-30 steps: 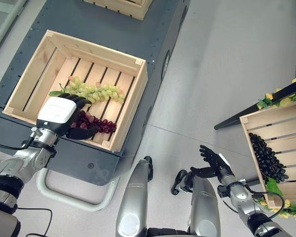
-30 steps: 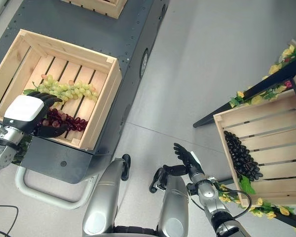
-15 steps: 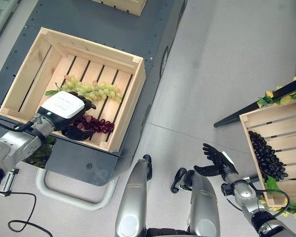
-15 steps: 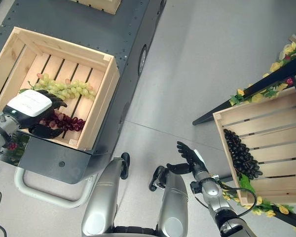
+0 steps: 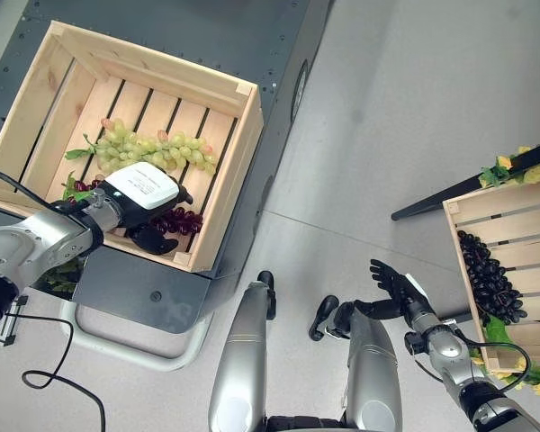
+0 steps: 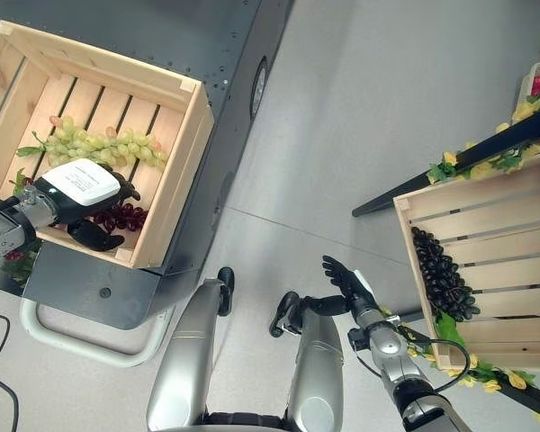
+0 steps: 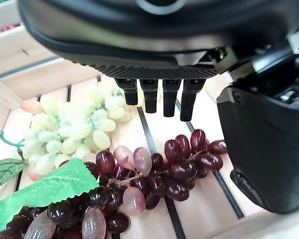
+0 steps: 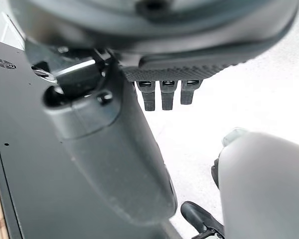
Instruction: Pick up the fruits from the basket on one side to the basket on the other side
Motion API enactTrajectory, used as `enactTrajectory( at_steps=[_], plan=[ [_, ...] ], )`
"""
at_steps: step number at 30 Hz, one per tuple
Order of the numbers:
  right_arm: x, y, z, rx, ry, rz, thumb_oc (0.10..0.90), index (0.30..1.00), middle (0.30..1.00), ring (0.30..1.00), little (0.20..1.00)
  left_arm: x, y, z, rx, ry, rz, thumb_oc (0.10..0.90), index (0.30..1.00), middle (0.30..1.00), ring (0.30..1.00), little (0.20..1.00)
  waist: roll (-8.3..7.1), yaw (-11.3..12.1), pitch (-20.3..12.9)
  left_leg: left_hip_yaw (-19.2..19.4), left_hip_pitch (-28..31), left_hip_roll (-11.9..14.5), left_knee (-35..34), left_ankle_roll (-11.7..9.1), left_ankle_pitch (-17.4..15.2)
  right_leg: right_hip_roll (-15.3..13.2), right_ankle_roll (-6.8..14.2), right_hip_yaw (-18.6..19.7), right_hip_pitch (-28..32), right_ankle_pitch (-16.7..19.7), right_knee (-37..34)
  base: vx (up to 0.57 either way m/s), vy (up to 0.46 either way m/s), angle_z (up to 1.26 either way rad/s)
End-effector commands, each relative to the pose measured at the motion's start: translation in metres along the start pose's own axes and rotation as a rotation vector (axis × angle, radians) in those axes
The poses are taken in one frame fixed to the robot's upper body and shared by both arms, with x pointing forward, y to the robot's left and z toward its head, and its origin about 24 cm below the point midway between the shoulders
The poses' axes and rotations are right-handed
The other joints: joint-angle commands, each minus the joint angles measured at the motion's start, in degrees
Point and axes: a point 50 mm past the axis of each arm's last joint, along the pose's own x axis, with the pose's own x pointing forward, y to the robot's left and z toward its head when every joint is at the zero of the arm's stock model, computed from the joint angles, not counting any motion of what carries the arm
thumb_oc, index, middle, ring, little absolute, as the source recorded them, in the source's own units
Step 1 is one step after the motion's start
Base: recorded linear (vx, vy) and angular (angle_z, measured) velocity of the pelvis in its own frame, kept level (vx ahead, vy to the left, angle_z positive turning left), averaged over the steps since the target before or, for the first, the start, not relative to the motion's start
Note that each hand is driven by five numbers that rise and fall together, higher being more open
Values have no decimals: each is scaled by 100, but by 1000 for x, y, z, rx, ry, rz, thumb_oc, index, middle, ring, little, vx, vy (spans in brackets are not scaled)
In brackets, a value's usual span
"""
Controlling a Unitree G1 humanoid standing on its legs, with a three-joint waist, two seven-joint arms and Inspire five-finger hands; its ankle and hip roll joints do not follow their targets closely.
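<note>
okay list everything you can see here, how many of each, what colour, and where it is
Left crate: one, pale wood, on the dark platform.
Green grapes: one bunch, in the left crate.
Red grapes: one bunch, dark red, in the left crate beneath the left hand.
Right crate: one, pale wood, at the right.
Black grapes: one bunch, in the right crate.
Platform: one, dark grey, under the left crate.
Left hand: open, over the red grapes.
Right hand: open, empty, above the floor.

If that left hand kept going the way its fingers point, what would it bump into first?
Probably the red grapes, lying just below the open left hand. The green grapes lie beyond; depth is hard to judge.
</note>
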Motion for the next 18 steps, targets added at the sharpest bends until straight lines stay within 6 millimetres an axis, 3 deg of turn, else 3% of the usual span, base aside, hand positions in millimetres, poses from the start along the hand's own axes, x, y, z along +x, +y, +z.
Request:
enactTrajectory(
  at_steps=[1,8,18],
  plan=[
    [-5,-27,11,26,-93,-88,800,900,900,900,900,-12,26,-34,77,155,44,800,900,900,900,900,-23,29,-70,335,500,14,-605,142,-280,126,223,233,-35,880,-232,-41,14,-1],
    [-2,-28,19,48,-139,-97,800,900,900,900,900,-3,26,-45,166,276,-88,800,900,900,900,900,-99,-23,-70,325,178,33,-572,155,-263,128,221,205,-371,914,-138,-29,-2,4],
    [1,-26,23,68,-163,-101,800,900,900,900,900,-7,22,-66,248,508,-242,800,900,900,900,900,-188,-30,-70,269,75,37,-679,148,-220,161,268,159,-489,1033,-176,-1,-2,0]
  ],
)
